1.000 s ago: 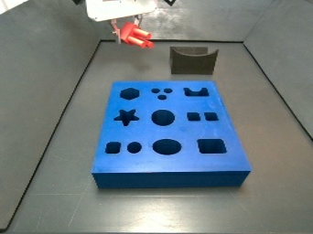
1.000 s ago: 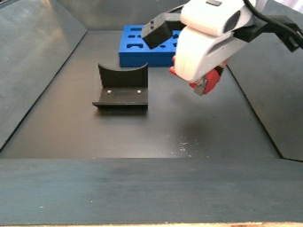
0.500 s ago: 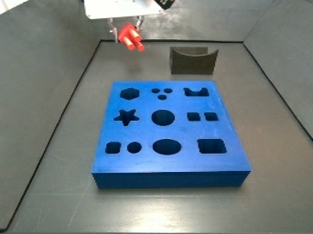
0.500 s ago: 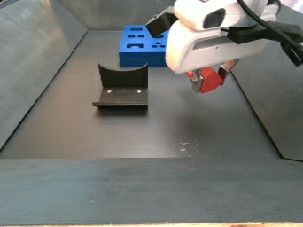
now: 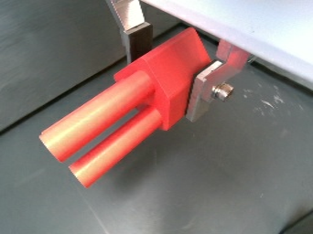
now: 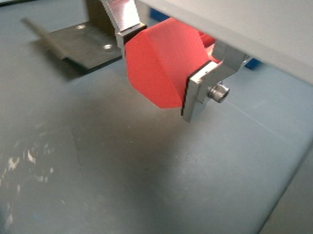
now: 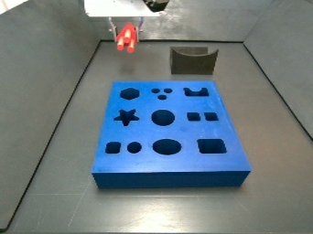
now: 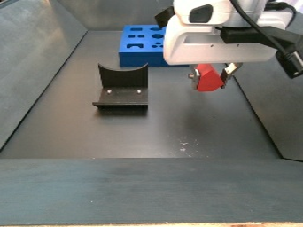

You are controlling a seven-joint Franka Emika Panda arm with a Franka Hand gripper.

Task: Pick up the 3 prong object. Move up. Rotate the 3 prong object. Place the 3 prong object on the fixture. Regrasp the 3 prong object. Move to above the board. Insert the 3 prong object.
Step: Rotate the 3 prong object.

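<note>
Pincer (image 5: 171, 66) gripping 3 prong object (image 5: 137, 96), held aloft, no readable writing

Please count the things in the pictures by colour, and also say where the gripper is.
Red: 1, the 3 prong object, held in the gripper above the floor.
Blue: 1, the board.
Dark: 1, the fixture.
Total: 3.

Beneath the jaws of my gripper (image 8: 210, 78) I see a dark, scuffed floor (image 8: 154, 133); dull grey walls (image 8: 35, 62) rise on either side.
</note>
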